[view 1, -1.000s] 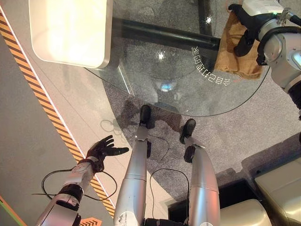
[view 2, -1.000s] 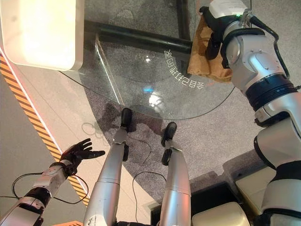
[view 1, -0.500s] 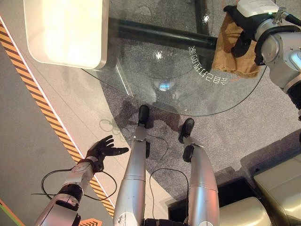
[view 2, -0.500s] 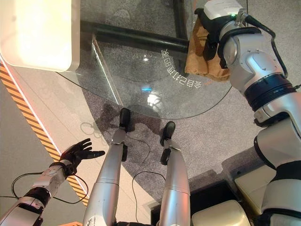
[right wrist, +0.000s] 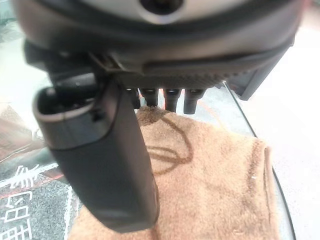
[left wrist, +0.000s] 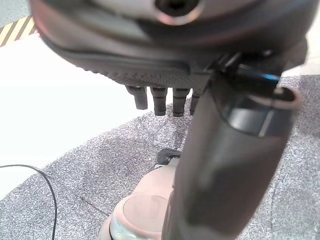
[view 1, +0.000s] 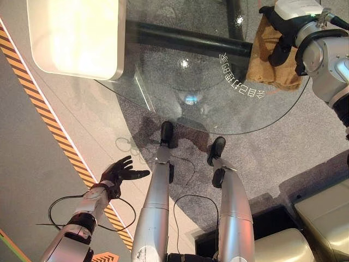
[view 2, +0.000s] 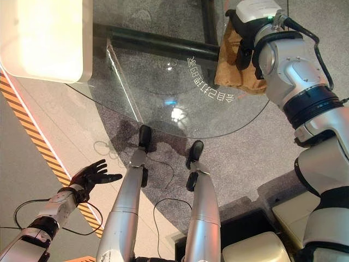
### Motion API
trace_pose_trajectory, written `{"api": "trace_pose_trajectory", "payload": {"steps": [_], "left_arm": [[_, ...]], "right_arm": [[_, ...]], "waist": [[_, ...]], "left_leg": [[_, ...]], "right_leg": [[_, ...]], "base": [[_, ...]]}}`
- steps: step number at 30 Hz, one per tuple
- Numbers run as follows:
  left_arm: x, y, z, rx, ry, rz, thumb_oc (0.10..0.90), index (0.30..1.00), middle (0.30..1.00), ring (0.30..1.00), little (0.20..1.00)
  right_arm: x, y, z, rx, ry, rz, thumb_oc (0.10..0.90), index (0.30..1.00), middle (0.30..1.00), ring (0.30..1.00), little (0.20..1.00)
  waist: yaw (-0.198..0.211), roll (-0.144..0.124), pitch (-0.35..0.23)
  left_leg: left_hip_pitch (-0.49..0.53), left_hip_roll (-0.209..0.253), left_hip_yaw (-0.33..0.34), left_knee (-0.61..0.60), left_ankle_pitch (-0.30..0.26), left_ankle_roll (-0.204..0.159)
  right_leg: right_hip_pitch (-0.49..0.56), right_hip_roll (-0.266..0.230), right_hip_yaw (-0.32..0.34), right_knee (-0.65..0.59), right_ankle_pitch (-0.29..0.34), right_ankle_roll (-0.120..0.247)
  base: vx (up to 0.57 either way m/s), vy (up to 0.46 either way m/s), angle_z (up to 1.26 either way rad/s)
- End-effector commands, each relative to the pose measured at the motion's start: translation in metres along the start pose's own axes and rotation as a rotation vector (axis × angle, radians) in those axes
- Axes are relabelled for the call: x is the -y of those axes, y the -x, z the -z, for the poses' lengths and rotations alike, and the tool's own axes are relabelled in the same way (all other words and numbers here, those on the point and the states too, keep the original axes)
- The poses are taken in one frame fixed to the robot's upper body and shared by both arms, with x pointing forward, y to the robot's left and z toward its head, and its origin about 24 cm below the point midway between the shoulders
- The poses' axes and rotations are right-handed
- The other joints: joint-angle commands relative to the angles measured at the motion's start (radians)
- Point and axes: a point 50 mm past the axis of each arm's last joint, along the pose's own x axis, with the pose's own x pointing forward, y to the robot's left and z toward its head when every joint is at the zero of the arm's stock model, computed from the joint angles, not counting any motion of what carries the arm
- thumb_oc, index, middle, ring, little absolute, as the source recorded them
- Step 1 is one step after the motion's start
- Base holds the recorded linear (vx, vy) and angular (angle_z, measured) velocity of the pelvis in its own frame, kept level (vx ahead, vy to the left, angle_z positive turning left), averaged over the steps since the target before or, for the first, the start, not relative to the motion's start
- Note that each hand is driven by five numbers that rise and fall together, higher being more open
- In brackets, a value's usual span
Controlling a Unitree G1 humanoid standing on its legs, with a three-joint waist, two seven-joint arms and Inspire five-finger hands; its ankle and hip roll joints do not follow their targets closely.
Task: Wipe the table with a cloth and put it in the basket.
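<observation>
- Cloth (view 1: 274,59), tan terry, lies spread flat on the round glass tabletop (view 1: 180,87) near its right rim, under the right hand (view 1: 278,41), which is the arrangement a wiping stroke needs.
- Right hand presses on the cloth from above; in the right wrist view its fingers (right wrist: 170,97) reach out straight over the fabric (right wrist: 210,175) and the thumb lies along it, so nothing is gripped. I judge the flat palm is meant to drag the cloth across the glass rather than lift it.
- Left hand (view 1: 119,172) hangs low beside the robot, over the floor by the orange-and-black striped line (view 1: 54,131), well apart from the tabletop; its fingers are spread and empty, kept clear of the wiping arm.
- Pale rounded container (view 1: 76,35) sits at the tabletop's left side; whether it is the basket I cannot tell.
- The right hand and cloth are staying still on the glass, and the drop-off is not yet done.
</observation>
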Motion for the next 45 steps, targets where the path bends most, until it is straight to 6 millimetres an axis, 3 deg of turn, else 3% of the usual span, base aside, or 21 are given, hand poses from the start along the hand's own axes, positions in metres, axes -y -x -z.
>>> {"api": "trace_pose_trajectory", "payload": {"steps": [1,17,18,19,20,45], "left_arm": [[-0.0285,0.0204,0.0388,-0.112,-0.017,-0.068,0.8,0.9,0.9,0.9,0.9],[-0.0275,0.0202,0.0372,-0.109,-0.022,-0.053,0.8,0.9,0.9,0.9,0.9],[-0.0277,0.0202,0.0372,-0.11,-0.023,-0.052,0.8,0.9,0.9,0.9,0.9],[-0.0275,0.0201,0.0371,-0.111,-0.025,-0.05,0.8,0.9,0.9,0.9,0.9],[-0.0272,0.0201,0.0371,-0.111,-0.025,-0.051,0.8,0.9,0.9,0.9,0.9],[-0.0327,0.0207,0.0318,-0.102,-0.031,-0.057,0.8,0.9,0.9,0.9,0.9]], "right_arm": [[0.0309,0.0115,0.0365,-0.099,0.1,0.096,0.8,0.9,0.9,0.9,0.9],[0.0281,0.0094,0.0393,-0.132,0.124,0.058,0.8,0.9,0.9,0.9,0.9],[0.0272,0.0093,0.0394,-0.132,0.125,0.05,0.652,0.773,0.773,0.773,0.752],[0.0253,0.009,0.0393,-0.13,0.126,0.035,0.174,0.364,0.364,0.364,0.274],[0.0241,0.0092,0.0395,-0.131,0.122,0.025,0.1,0.3,0.3,0.3,0.2],[0.0275,0.0108,0.0438,-0.157,0.219,-0.028,0.1,0.3,0.3,0.3,0.2]], "waist": [[0.024,0.006,-0.019],[0.032,0.012,-0.019],[0.032,0.013,-0.019],[0.032,0.013,-0.019],[0.032,0.013,-0.019],[0.031,0.005,-0.019]], "left_leg": [[0.02,-0.067,-0.04,0.028,-0.051,0.049],[0.003,-0.067,-0.046,0.015,-0.041,0.048],[0.004,-0.067,-0.045,0.015,-0.041,0.048],[0.005,-0.067,-0.045,0.013,-0.04,0.048],[0.006,-0.067,-0.044,0.013,-0.04,0.048],[0.017,-0.062,-0.04,-0.01,-0.031,0.048]], "right_leg": [[0.038,0.051,-0.044,-0.114,0.081,-0.006],[0.02,0.052,-0.049,-0.112,0.081,-0.011],[0.02,0.052,-0.049,-0.112,0.081,-0.011],[0.022,0.052,-0.049,-0.113,0.08,-0.011],[0.023,0.052,-0.05,-0.115,0.081,-0.011],[0.031,0.052,-0.057,-0.131,0.092,-0.007]], "base": [[0.0,0.0,0.0],[0.0,0.0,0.0],[0.0,0.0,0.0],[0.0,0.0,0.0],[0.0,0.0,0.0],[0.0,0.0,0.0]]}}
